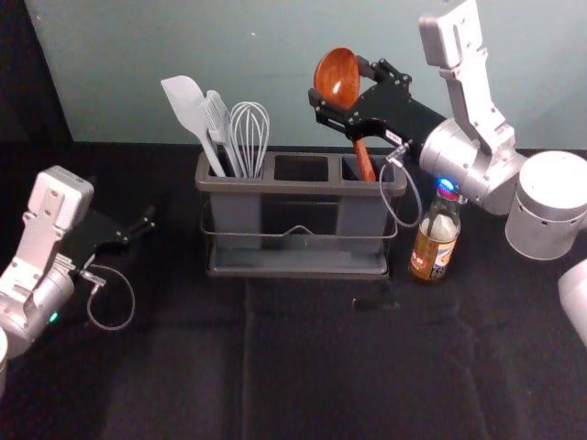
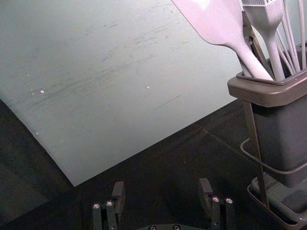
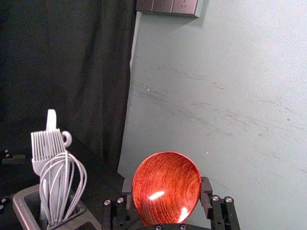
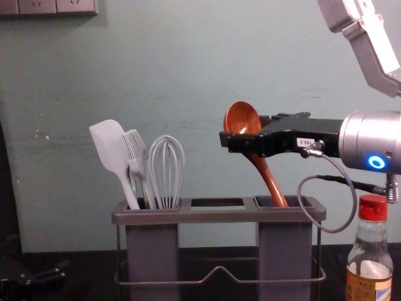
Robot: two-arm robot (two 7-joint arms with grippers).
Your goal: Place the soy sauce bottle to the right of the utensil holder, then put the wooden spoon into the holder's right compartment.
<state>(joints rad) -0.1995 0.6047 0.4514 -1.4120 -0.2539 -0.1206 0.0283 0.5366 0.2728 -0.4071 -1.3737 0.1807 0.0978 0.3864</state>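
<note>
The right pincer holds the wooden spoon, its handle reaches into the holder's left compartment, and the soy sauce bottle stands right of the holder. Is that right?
Not the left: the chest view shows the handle of the wooden spoon reaching into the right compartment of the holder. The rest stands.

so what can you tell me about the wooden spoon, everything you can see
The wooden spoon is glossy reddish brown with visible grain and looks like varnished wood. It has a deep round bowl and a slim handle. It is tilted, bowl uppermost, the handle slanting down toward the robot's right into the holder's right compartment, where its lower end is hidden. The right gripper holds it by the bowl, a finger on either side.
</note>
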